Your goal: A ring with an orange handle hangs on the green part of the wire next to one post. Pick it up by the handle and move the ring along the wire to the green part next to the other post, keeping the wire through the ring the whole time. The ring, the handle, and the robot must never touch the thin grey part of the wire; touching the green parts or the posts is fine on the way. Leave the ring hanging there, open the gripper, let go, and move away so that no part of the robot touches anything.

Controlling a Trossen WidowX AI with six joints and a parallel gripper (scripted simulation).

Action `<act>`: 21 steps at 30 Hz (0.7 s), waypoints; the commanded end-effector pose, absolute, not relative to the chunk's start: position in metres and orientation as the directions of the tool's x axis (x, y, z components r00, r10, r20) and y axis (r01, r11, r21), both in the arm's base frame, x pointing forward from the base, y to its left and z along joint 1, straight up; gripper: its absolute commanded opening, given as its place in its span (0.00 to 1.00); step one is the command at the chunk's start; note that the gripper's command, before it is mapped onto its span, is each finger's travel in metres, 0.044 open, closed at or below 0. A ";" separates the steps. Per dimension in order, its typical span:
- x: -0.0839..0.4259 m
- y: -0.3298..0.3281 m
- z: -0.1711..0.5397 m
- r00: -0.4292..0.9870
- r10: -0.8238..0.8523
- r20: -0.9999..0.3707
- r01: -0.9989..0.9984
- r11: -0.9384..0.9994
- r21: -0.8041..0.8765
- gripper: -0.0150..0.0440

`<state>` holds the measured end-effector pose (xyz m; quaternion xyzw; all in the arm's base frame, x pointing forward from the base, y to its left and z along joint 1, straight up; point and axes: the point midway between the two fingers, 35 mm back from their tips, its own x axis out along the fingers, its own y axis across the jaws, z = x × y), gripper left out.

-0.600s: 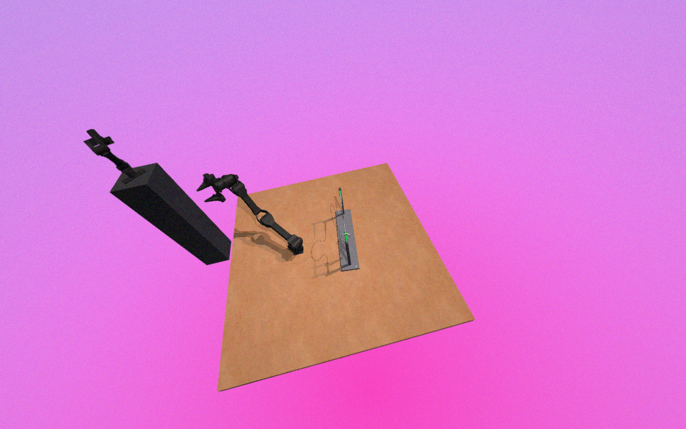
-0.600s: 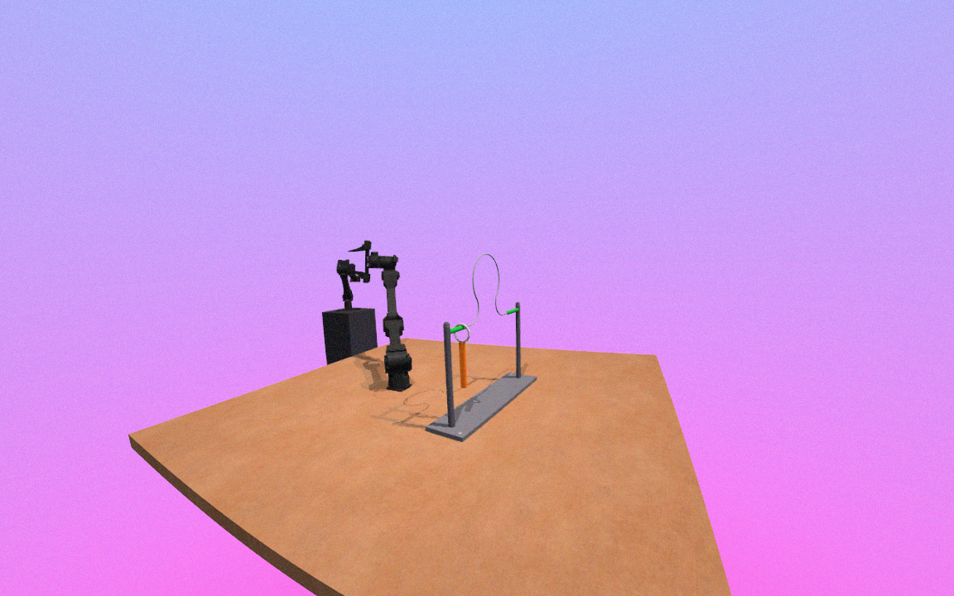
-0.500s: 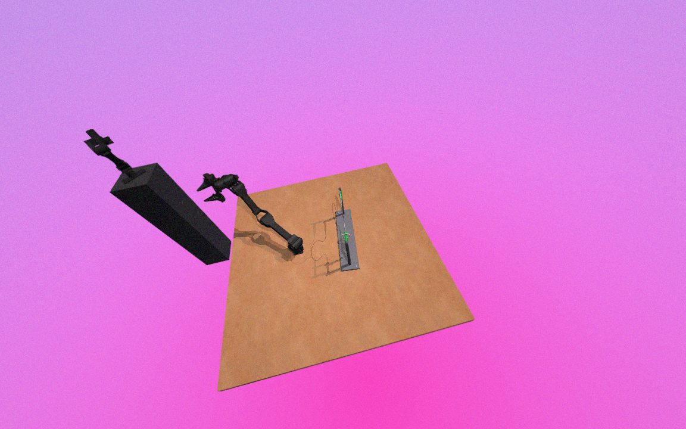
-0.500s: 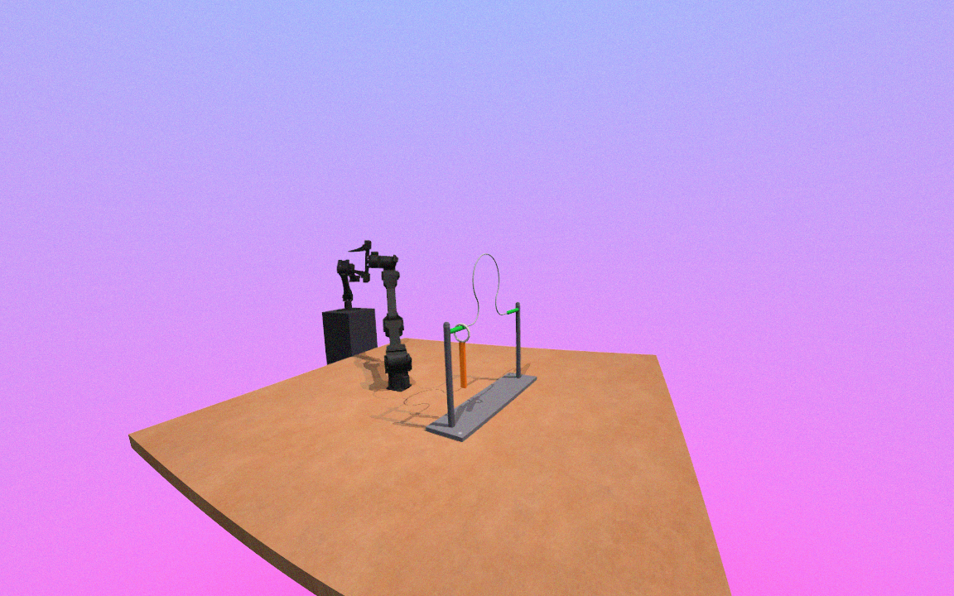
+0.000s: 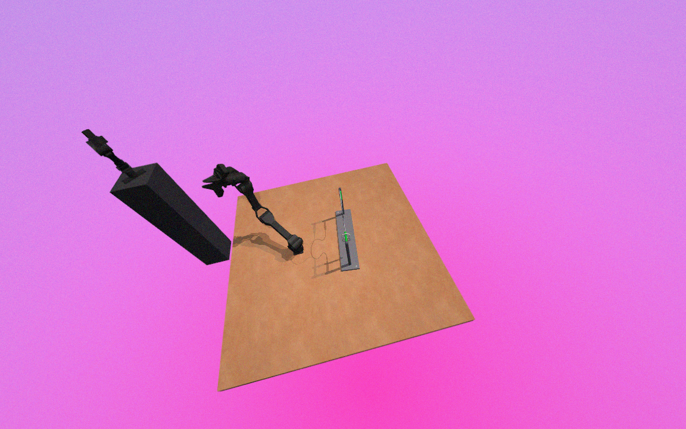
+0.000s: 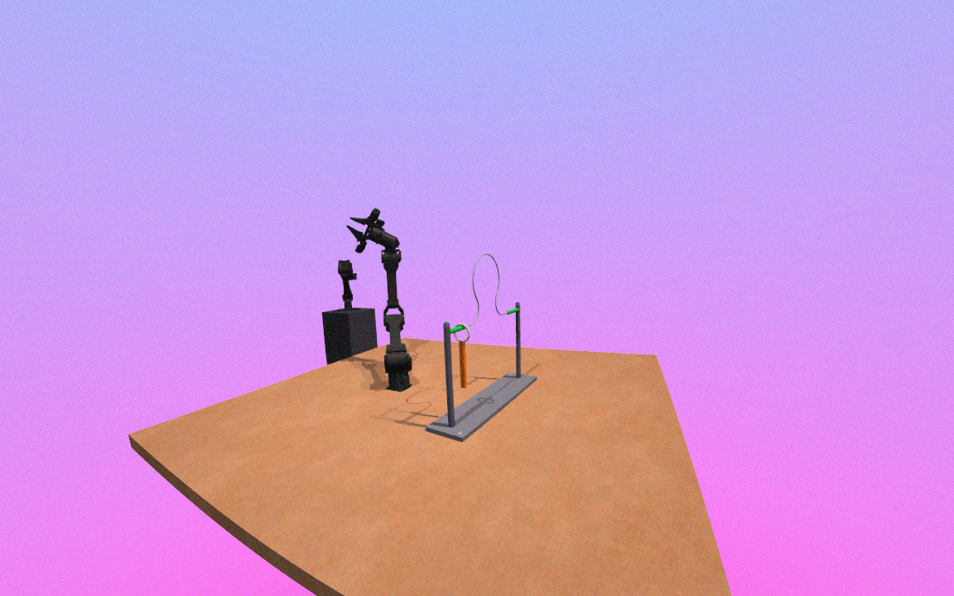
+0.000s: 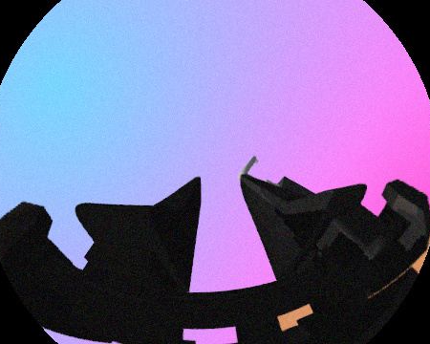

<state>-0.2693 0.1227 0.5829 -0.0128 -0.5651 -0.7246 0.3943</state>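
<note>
The white-grey ring (image 6: 469,334) hangs around the near green part (image 6: 456,329) (image 5: 346,239), close to the near post (image 6: 448,377). Its orange handle (image 6: 462,364) hangs straight down above the base. The thin grey wire (image 6: 485,255) rises in a tall loop to the far green part (image 6: 512,311) (image 5: 340,195) at the far post (image 6: 517,340). My gripper (image 5: 203,183) (image 6: 349,223) (image 7: 221,180) is partly open and empty, raised high above the arm's base and pointing away from the ring. The ring and handle are not in the wrist view.
The grey base plate (image 5: 354,239) (image 6: 510,386) carries both posts on the brown table (image 5: 388,298) (image 6: 540,503). A dark pedestal (image 5: 175,213) (image 6: 349,333) beyond the table's edge bears a second dark arm (image 5: 101,148) (image 6: 347,277), on the side my gripper points toward.
</note>
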 end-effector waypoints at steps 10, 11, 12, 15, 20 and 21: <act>-0.126 0.002 0.618 -0.335 -0.635 0.696 0.896 0.014 0.444 0.53; -0.115 -0.006 0.617 -0.301 -0.644 0.703 0.911 0.025 0.413 0.53; -0.104 -0.015 0.614 -0.267 -0.653 0.709 0.924 0.036 0.381 0.53; -0.072 -0.040 0.605 -0.160 -0.681 0.715 0.955 0.077 0.287 0.53; -0.019 -0.079 0.578 0.022 -0.723 0.691 0.977 0.163 0.138 0.53; -0.009 -0.087 0.571 0.059 -0.730 0.681 0.977 0.182 0.110 0.53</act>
